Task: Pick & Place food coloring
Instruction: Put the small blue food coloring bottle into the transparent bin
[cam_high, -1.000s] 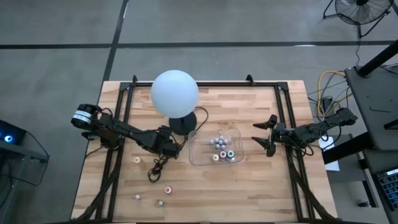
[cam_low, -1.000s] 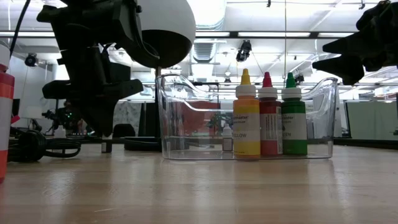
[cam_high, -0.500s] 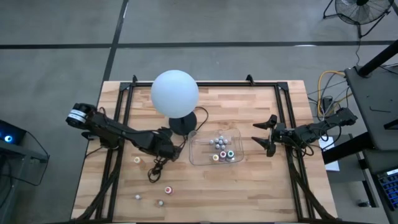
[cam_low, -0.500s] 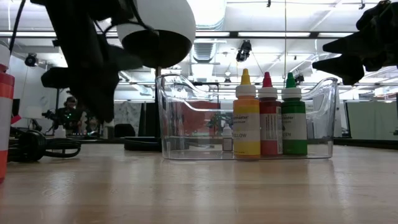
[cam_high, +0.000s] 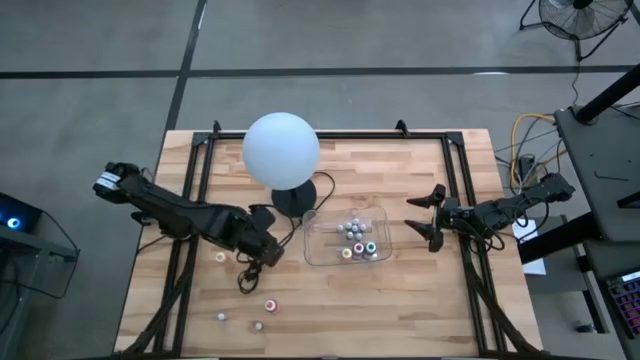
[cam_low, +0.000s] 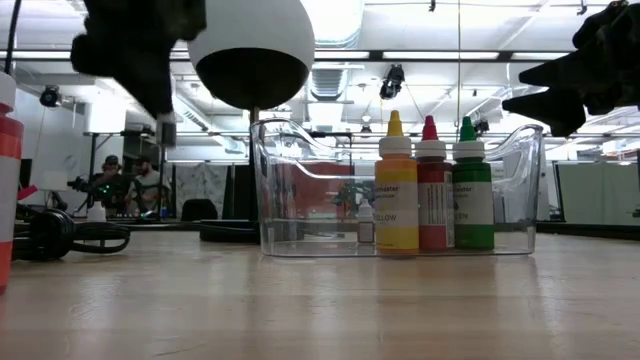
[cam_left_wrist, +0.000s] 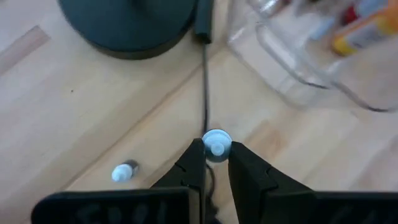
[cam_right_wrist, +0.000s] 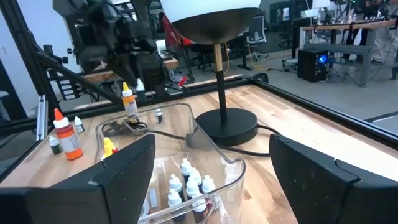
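Food coloring (cam_high: 356, 238): approx half sat in tray (cam_high: 318, 252); we had left pincer (cam_left_wrist: 212, 163) clamped on one bottle (cam_left_wrist: 216, 144), right pincer (cam_high: 430, 216) wide, empty, at 3 o'clock; five remained on bench (cam_high: 400, 300).

Clear tray (cam_high: 318, 255) of bottles beside lamp (cam_high: 281, 150)

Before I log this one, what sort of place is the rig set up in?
Most likely a robotics lab or workshop: a wooden table in a black frame on bare concrete, desks with equipment behind, and a floor fan nearby.
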